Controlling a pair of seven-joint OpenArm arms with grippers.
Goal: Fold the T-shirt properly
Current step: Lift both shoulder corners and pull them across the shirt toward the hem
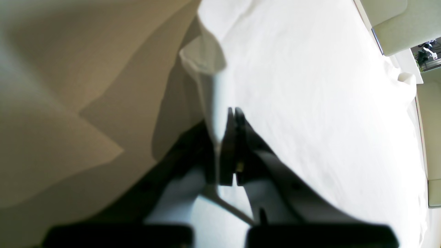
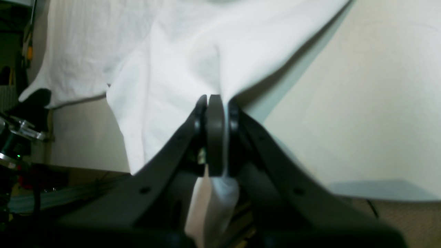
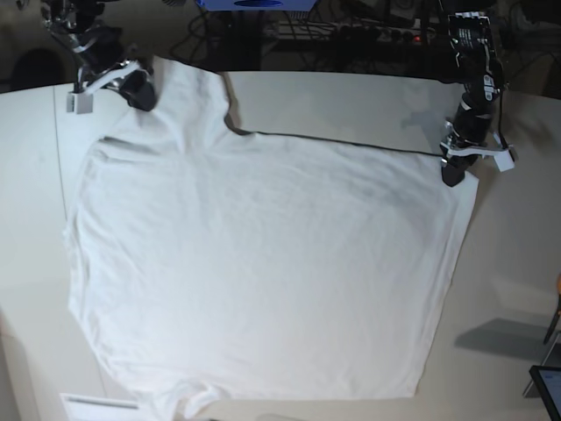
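The white T-shirt (image 3: 263, 263) lies spread wide over the off-white table (image 3: 351, 96). My right gripper (image 3: 140, 92) sits at the shirt's far left corner. In the right wrist view this gripper (image 2: 215, 100) is shut on a bunched fold of the T-shirt (image 2: 172, 69), and cloth hangs down between its fingers. My left gripper (image 3: 451, 175) rests at the shirt's far right corner. In the left wrist view its fingers (image 1: 234, 112) are pressed together at the edge of the T-shirt (image 1: 310, 103). The shirt's far edge runs fairly straight from my left gripper, then bunches up loosely beside my right gripper.
A small white paper label (image 3: 101, 406) lies at the table's near left edge. Cables and equipment (image 3: 351, 31) crowd the dark area behind the table. A dark screen corner (image 3: 548, 386) shows at the lower right.
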